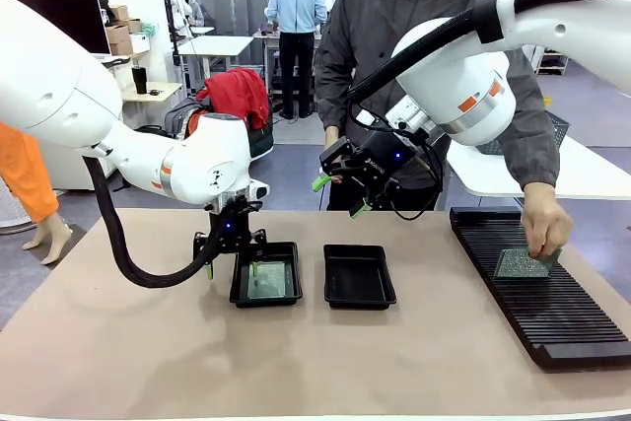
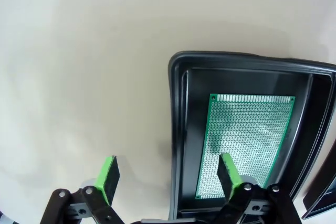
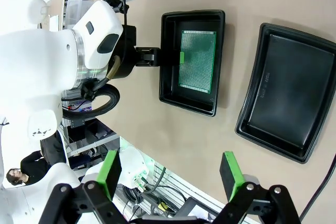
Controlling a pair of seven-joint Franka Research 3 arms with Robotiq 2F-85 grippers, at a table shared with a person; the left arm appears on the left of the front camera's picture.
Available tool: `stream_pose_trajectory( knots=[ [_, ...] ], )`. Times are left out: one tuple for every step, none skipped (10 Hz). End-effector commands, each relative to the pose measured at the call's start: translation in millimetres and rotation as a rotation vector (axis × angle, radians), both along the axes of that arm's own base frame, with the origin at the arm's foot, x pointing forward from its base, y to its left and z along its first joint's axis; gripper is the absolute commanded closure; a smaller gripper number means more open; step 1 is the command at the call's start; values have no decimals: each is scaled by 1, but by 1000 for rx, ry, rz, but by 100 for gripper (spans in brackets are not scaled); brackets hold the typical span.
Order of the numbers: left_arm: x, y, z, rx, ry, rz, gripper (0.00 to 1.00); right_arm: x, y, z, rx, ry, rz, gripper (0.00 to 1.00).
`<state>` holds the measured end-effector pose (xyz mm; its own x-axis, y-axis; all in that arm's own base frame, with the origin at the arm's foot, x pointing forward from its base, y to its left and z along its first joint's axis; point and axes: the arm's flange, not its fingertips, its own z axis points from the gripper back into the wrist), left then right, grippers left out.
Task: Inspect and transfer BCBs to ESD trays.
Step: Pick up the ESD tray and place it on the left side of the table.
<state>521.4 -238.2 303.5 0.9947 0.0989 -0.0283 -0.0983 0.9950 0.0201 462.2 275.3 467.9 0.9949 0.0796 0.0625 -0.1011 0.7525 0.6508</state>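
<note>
Wide apart, both jaws empty, left astride tray [image 2: 175, 129] rim.

Green dotted BCB [image 2: 245, 142], black tray [image 2: 177, 129]

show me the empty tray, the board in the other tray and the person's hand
empty tray [image 1: 359, 279]: front view, bare floor
board [image 2: 253, 132]: left wrist view, green face
person's hand [image 1: 544, 225]: front view, back of hand

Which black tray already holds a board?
The tray on the robot's left, by the left gripper: a green board lies flat inside; the middle tray is empty.
</note>
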Motion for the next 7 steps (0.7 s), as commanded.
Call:
stream_pose_trajectory(
  knots=[
    [-1,1,2,8,1,1,0,3,2,0,-15,1,-10,0],
    [-1,1,2,8,1,1,0,3,2,0,-15,1,-10,0],
    [-1,1,2,8,1,1,0,3,2,0,-15,1,-10,0],
    [-1,1,2,8,1,1,0,3,2,0,-15,1,-10,0],
    [0,-1,0,1,0,-1,0,3,2,0,-15,1,-10,0],
    [-1,4,0,-22,-16,6,3,3,2,0,-15,1,-10,0],
    [-1,5,1,-44,-28,-2,8,3,2,0,-15,1,-10,0]
  ],
)
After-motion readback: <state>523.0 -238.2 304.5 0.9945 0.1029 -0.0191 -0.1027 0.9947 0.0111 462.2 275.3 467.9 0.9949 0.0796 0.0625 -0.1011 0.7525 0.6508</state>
